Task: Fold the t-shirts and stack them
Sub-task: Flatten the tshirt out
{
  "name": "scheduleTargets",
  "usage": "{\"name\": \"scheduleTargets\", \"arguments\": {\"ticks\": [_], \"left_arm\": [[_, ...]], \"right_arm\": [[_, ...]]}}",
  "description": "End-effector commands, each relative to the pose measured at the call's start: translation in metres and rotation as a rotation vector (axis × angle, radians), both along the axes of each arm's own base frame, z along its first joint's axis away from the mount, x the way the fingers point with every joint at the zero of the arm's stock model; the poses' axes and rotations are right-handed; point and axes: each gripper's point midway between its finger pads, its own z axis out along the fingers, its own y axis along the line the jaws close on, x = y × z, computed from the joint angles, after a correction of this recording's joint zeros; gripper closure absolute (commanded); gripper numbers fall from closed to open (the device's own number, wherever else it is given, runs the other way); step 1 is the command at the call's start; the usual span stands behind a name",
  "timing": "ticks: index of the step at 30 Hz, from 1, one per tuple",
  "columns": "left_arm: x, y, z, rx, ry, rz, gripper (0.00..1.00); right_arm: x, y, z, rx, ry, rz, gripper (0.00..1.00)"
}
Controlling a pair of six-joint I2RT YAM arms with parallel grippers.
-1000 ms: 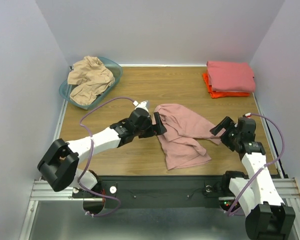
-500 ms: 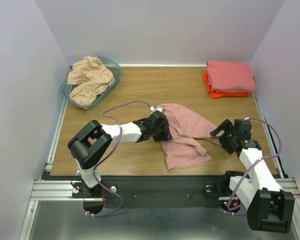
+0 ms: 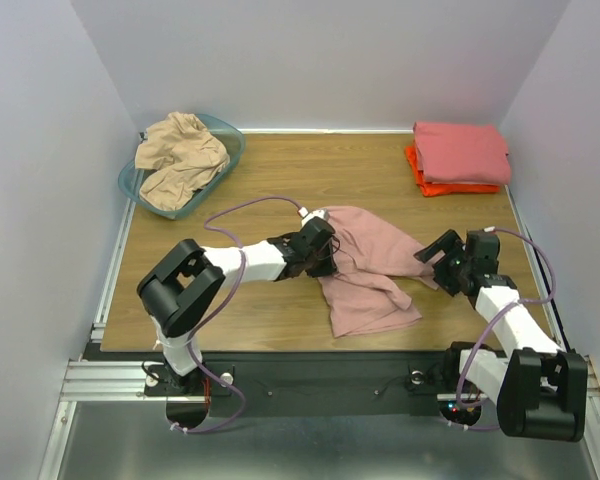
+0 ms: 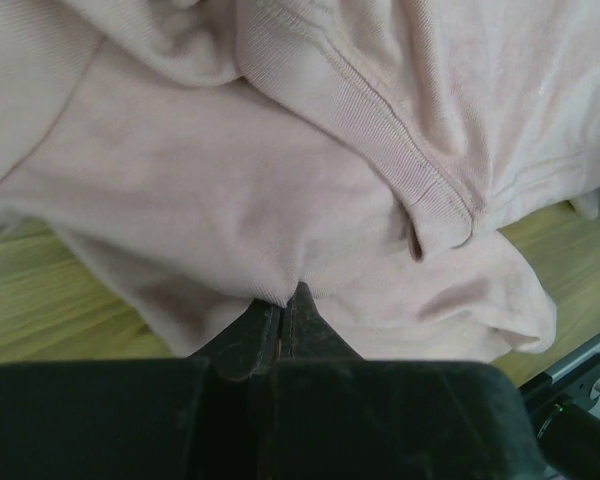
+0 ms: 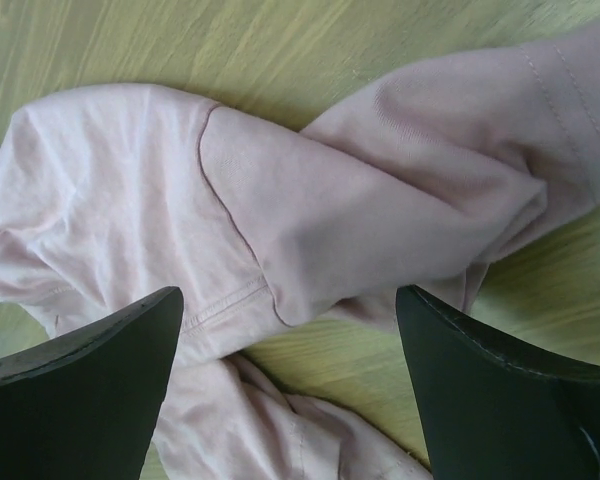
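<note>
A dusty pink t-shirt [image 3: 365,270] lies crumpled in the middle of the table. My left gripper [image 3: 325,255] is at its left edge, shut on a fold of the pink cloth; in the left wrist view the jaws [image 4: 285,298] pinch the fabric [image 4: 280,180] with no gap. My right gripper [image 3: 438,262] stands open at the shirt's right edge. In the right wrist view a sleeve [image 5: 380,190] lies between its spread fingers [image 5: 288,300]. A tan t-shirt [image 3: 180,155] is heaped in the basket. A folded coral pink t-shirt [image 3: 460,150] rests on a folded orange one [image 3: 425,183].
The translucent teal basket [image 3: 232,140] stands at the back left corner. The folded stack sits at the back right corner, close to the right wall. Bare wood [image 3: 320,170] shows between the basket and the stack. A metal rail [image 3: 110,280] runs along the table's left edge.
My left gripper moved right onto the pink shirt's left edge and shut on the cloth. The right gripper shifted slightly left toward the shirt and stayed open.
</note>
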Motion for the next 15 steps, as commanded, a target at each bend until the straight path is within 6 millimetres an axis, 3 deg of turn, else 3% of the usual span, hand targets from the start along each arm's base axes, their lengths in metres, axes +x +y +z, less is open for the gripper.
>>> {"name": "scheduleTargets", "arguments": {"ticks": [1,3,6,7,9,10,12,13,14,15], "left_arm": [[0.006,0.024,0.037,-0.014,-0.117,0.046,1.00],[0.004,0.032,0.036,-0.015,-0.121,0.057,1.00],[-0.003,0.041,0.034,-0.015,-0.123,0.065,1.00],[-0.003,0.044,0.036,-0.022,-0.127,0.073,1.00],[-0.003,0.046,0.040,-0.027,-0.134,0.073,1.00],[-0.001,0.048,0.042,-0.030,-0.140,0.079,1.00],[0.005,0.052,0.058,-0.045,-0.177,0.074,1.00],[0.009,0.055,0.068,-0.041,-0.190,0.079,1.00],[0.020,0.067,0.084,-0.037,-0.234,0.110,1.00],[0.028,0.072,0.098,-0.042,-0.269,0.131,1.00]], "right_arm": [[0.018,0.002,0.006,0.017,-0.058,0.010,0.07],[0.022,0.001,0.002,0.015,-0.058,0.006,0.08],[0.029,0.007,-0.001,0.053,-0.066,0.025,0.23],[0.037,0.010,0.001,0.068,-0.095,0.035,0.42],[0.042,0.017,0.006,0.103,-0.120,0.063,0.69],[0.045,0.022,0.012,0.124,-0.137,0.092,0.84],[0.058,0.024,0.035,0.122,-0.197,0.120,0.96],[0.063,0.023,0.046,0.114,-0.225,0.125,1.00],[0.074,0.022,0.075,0.095,-0.300,0.132,0.99],[0.079,0.022,0.090,0.089,-0.335,0.137,1.00]]}}
